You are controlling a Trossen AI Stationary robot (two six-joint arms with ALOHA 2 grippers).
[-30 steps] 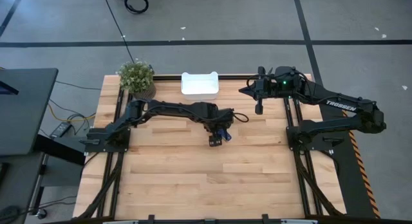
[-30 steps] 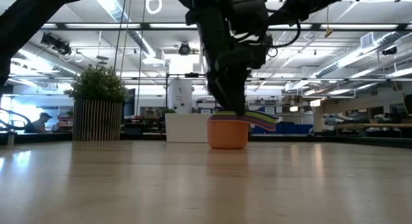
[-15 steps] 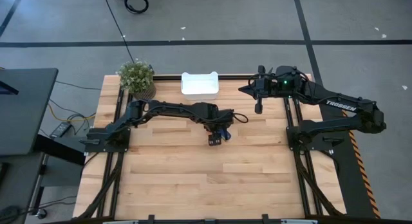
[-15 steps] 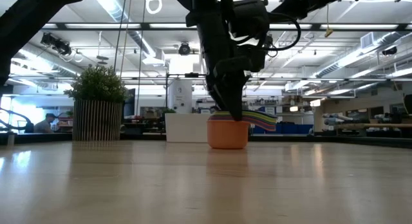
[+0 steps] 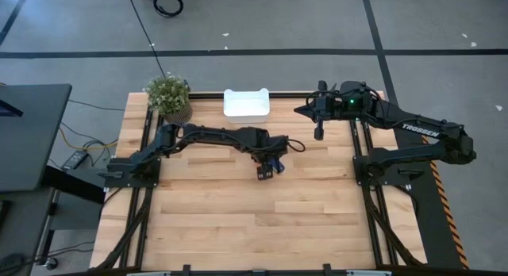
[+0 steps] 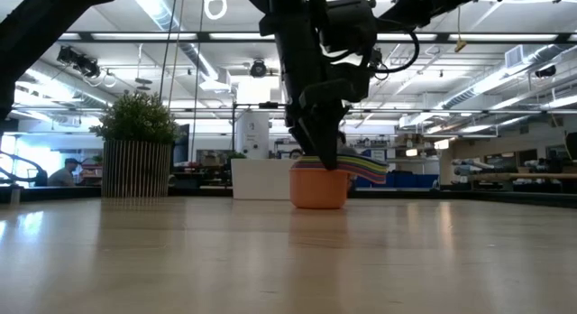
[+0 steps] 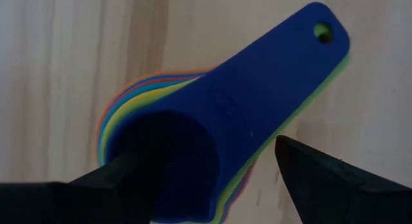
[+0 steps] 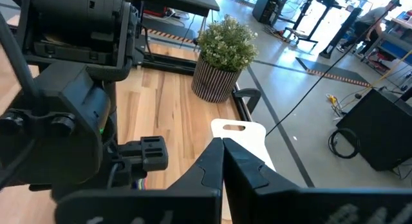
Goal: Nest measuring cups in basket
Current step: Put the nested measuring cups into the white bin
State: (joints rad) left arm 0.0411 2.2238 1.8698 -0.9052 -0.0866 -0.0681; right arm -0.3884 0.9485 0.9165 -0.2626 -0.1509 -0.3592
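Note:
The measuring cups [image 7: 244,108] stand nested in one stack on the table's middle, a dark blue one on top. In the low view the orange outer cup [image 6: 318,188] rests on its base, with the handles [image 6: 365,168] fanned to one side. My left gripper [image 7: 209,153] points steeply down over the stack [image 5: 274,163] and is open. One finger is at the bowls' rim and the other stands beside the handles. The white basket [image 5: 246,104] sits at the far edge. My right gripper [image 5: 319,133] hovers shut, high at the far right. My left gripper comes at the stack from above with its fingers spread. One finger [image 7: 116,179] overlaps the rim of the bowls and the other [image 7: 322,179] stands clear of the blue handle [image 7: 283,69]. Whether the first finger touches the cups, I cannot tell.
A potted green plant [image 5: 169,95] stands at the far left corner, beside the basket [image 8: 248,135]. Bare wooden tabletop [image 5: 262,220] stretches from the stack toward the near edge.

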